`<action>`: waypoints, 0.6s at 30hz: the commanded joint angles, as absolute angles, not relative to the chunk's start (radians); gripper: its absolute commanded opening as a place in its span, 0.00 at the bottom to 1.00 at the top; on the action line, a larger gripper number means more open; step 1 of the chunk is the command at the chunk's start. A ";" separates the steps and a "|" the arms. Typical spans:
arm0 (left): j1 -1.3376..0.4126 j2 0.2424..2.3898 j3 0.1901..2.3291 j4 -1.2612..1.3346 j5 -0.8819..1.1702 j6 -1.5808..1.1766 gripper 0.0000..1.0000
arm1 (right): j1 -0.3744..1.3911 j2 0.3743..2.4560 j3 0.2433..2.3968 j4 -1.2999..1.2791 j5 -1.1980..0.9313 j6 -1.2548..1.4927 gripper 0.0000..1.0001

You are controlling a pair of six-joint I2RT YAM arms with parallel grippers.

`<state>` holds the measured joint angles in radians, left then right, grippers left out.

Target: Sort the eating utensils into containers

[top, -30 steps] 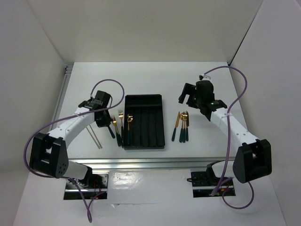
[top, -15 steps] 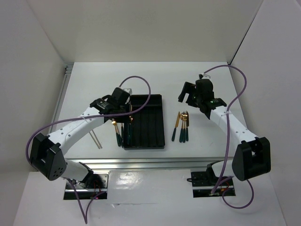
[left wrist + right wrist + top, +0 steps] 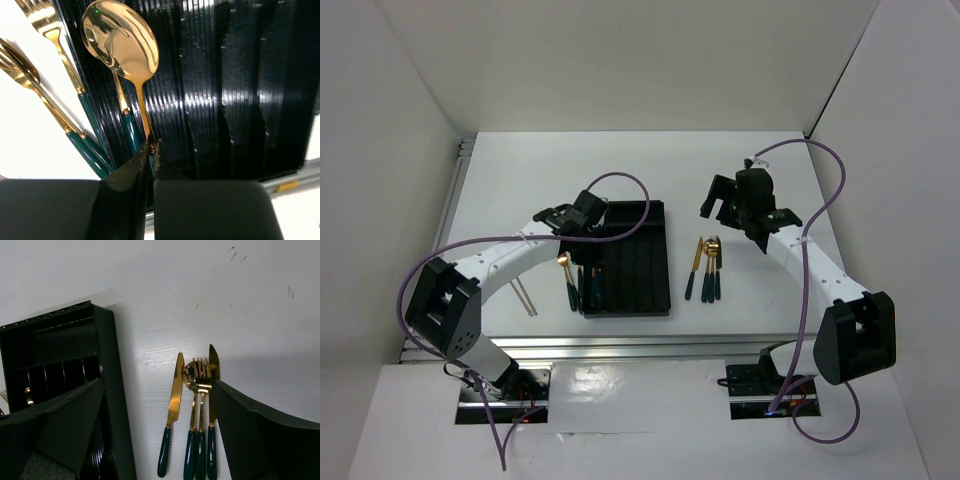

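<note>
My left gripper (image 3: 152, 150) is pressed together on the thin neck of the spoon (image 3: 120, 40). The bowl points toward the table's far edge and hangs over the left-hand compartments of the black tray (image 3: 240, 100). A green-handled piece (image 3: 131, 132) lies in the slot beneath, its head hidden behind the bowl, so I can't tell whether it is a match. Two forks (image 3: 47, 27) rest on the table just beside the tray's left wall.

To place this well, I think I need to square the spoon with the slot's length, clear of the dividers, and lower it until the bowl nearly meets the floor before I let go. The stem is narrow and could swivel, so I'd go slowly.

My right gripper (image 3: 725, 205) hangs spread wide above the cluster of utensils (image 3: 197, 390) right of the tray, touching nothing.
</note>
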<state>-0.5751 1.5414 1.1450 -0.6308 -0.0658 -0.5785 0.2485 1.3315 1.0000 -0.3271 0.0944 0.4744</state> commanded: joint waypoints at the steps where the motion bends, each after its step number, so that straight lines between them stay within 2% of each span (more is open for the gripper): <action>1: -0.577 1.580 1.150 -0.629 -0.098 -0.583 0.00 | 0.242 1.298 1.020 -0.336 0.123 0.474 0.97; 18: -0.577 1.657 1.131 -0.629 -0.150 -0.592 0.00 | 0.242 1.289 1.011 -0.336 0.123 0.474 0.97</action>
<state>-0.5751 1.6371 1.1404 -0.6346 -0.1345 -0.5804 0.2485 1.3254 1.0000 -0.3305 0.1024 0.4747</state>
